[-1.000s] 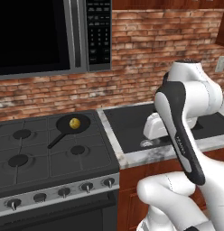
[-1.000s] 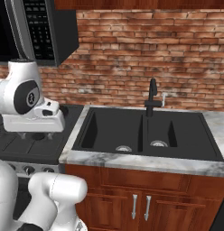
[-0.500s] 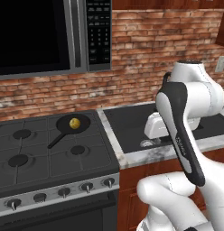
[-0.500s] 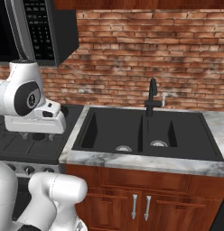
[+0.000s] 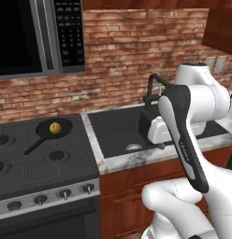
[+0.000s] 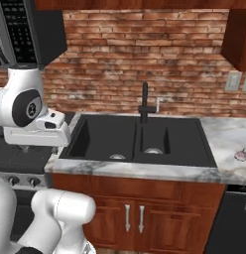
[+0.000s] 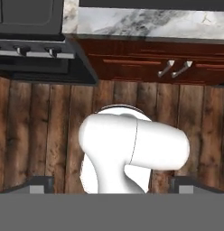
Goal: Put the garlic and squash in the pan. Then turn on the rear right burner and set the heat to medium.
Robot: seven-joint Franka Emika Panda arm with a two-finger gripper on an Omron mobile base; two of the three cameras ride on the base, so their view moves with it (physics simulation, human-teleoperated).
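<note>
The black pan (image 5: 51,130) sits on the stove's rear right grate, its handle pointing toward the front left. It covers the rear right burner. The yellow squash (image 5: 54,127) lies inside the pan. The garlic (image 6: 240,155), a small whitish pink bulb, rests on the marble counter right of the sink. My gripper (image 7: 112,184) hangs in front of the counter, pointing down at the floor. It is open, its fingertips (image 7: 41,182) wide apart, and holds nothing.
A black double sink (image 6: 140,139) with a dark faucet (image 6: 144,101) lies between the stove and the garlic. Stove knobs (image 5: 65,193) line the front panel. A microwave (image 5: 38,35) hangs above the stove. Wooden cabinets (image 6: 135,216) stand below the counter.
Both base views have shifted: the base drove right, so stove and pan slid left in the pictures and the sink came to the middle. The arm kept its pose.
</note>
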